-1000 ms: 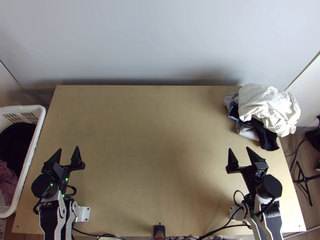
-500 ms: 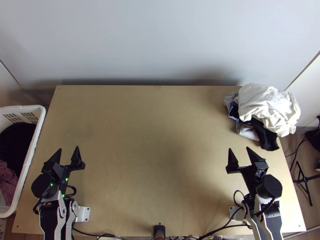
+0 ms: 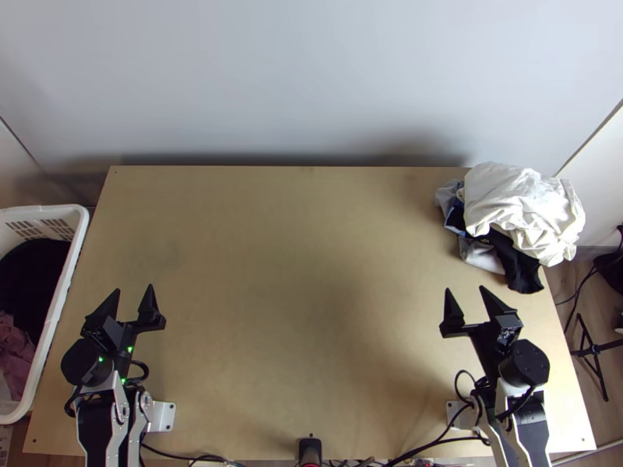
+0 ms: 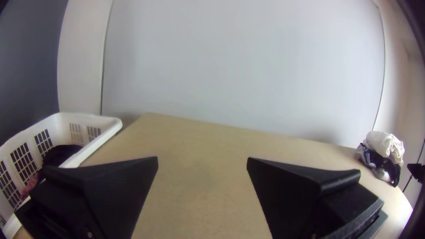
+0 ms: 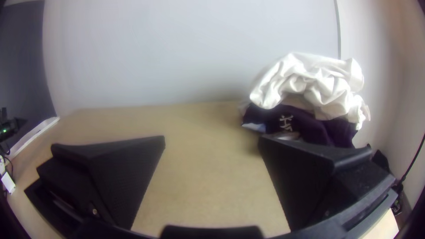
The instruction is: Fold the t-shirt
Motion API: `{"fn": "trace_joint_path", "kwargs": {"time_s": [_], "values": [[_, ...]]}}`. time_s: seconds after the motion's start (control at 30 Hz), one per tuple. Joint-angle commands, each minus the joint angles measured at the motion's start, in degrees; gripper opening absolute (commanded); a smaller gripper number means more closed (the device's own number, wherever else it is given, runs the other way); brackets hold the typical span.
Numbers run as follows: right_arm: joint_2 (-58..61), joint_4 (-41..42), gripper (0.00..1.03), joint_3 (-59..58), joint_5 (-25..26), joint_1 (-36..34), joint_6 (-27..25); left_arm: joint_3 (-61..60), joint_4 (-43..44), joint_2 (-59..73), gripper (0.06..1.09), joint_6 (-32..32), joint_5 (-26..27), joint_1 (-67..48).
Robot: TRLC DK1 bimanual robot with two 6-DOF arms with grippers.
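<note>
Clothes pile unmoved; right claw wide, nearside of it; left claw wide, well left of it. Folding apparently not begun.

Soft light leaves faint shadows across the table.

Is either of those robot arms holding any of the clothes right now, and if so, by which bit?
No, nothing is held: both arms' jaws stand open with nothing between them, and the bunched pile of clothes lies at the table's far right corner.
</note>
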Motion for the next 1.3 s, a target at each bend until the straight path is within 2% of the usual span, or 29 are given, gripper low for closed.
{"fn": "trace_joint_path", "kwargs": {"time_s": [0.0,0.43,0.7,0.9,1.27], "values": [[0.0,0.0,0.98,0.0,0.0,0.0,-0.1,0.0,0.0,-0.1,1.04,0.0,0.0,-0.6],[-0.1,0.0,0.98,0.0,0.0,2.1,0.9,0.2,0.4,-0.2,1.04,0.0,0.0,-0.7],[-0.1,0.6,0.98,0.1,0.0,-1.3,1.3,0.1,0.1,0.3,1.04,2.9,-0.2,-2.4],[0.4,0.8,0.98,0.0,0.0,1.3,1.8,0.1,-0.2,0.8,1.04,2.8,-0.9,-3.4],[3.2,5.1,0.98,1.5,0.2,-0.8,0.7,0.4,2.7,4.3,1.03,3.7,-0.5,-3.3]]}}
